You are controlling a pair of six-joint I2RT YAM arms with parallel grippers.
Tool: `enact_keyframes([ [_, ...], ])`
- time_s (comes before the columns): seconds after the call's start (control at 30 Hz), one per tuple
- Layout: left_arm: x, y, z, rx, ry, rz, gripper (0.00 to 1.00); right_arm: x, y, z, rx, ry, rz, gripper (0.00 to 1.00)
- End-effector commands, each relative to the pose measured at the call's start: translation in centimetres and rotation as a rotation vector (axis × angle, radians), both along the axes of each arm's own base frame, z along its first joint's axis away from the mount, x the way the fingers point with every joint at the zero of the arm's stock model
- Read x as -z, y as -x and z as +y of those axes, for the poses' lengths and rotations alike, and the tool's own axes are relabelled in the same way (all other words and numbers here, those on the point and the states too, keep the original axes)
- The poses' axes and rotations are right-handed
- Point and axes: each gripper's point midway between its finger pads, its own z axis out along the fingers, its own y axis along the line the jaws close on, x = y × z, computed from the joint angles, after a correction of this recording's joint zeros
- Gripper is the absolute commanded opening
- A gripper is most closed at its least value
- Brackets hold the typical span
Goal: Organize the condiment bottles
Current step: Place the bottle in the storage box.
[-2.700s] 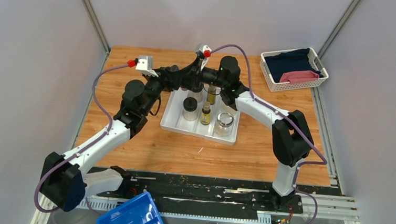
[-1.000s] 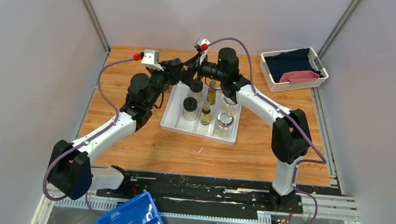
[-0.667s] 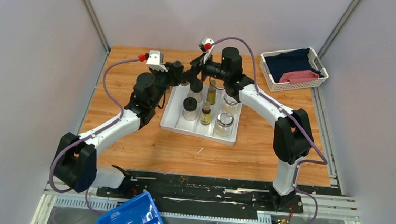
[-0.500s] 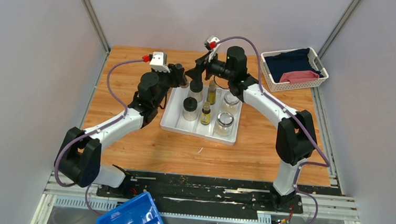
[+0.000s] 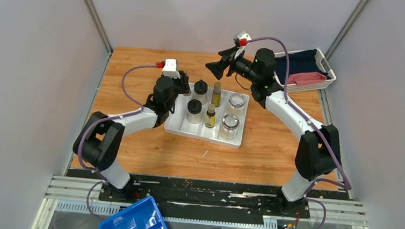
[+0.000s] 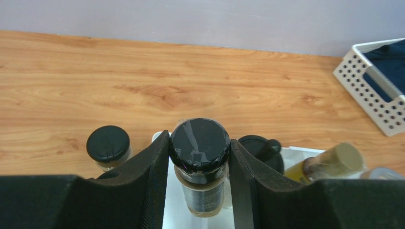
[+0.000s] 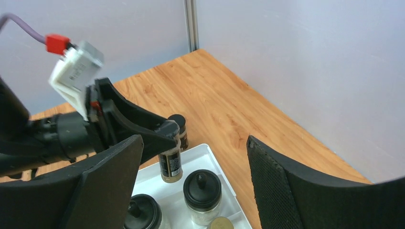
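Worktop (image 5: 134,142) of orange-brown wood spreads between pale grey walls, the left arm (image 5: 130,120) and right arm (image 5: 292,112) reaching over its far half; a white divided tray (image 5: 204,137) lies at its middle, a white lattice basket (image 6: 367,93) holding folded cloth (image 6: 389,59) sits at the far right corner, and a blue bin (image 5: 136,223) shows past the near edge on the left; the right end effector (image 7: 195,143) hangs raised above the tray's far side, its two black fingers spread wide with nothing between them; the left end effector (image 6: 199,143) is at the tray's far left corner, pinching a small dark-capped bottle (image 7: 170,164) by its top; that bottle stands upright over the corner compartment, though I cannot tell whether its base touches the tray floor; inside the tray, two squat clear glass jars (image 5: 236,103) fill the right column, one behind the other; two black-lidded jars (image 5: 193,109) stand in the left part, and two slim yellow-labelled bottles (image 5: 216,94) stand between, the far one taller; smallest, a dark-capped jar (image 6: 108,145) stands alone on the bare wood just outside the tray's far left corner, apart from the held bottle.
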Motion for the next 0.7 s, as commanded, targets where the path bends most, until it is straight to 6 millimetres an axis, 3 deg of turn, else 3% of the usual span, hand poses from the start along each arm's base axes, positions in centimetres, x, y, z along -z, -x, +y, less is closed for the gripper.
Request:
enact_keyframes([
  [0.0, -0.1, -1.4, 1.2, -0.093, -0.010, -0.051, 0.00, -2.9, 0.7, -1.6, 0.009, -0.069, -0.067, 0.83],
  [0.37, 2.4, -4.0, 1.0, -0.141, -0.093, 0.005, 0.00, -4.7, 1.7, -3.0, 0.007, -0.107, -0.124, 0.85],
  [0.67, 5.1, -5.0, 1.1, -0.168, -0.124, 0.065, 0.04, -4.9, 2.0, -3.3, 0.001, -0.114, -0.144, 0.87],
])
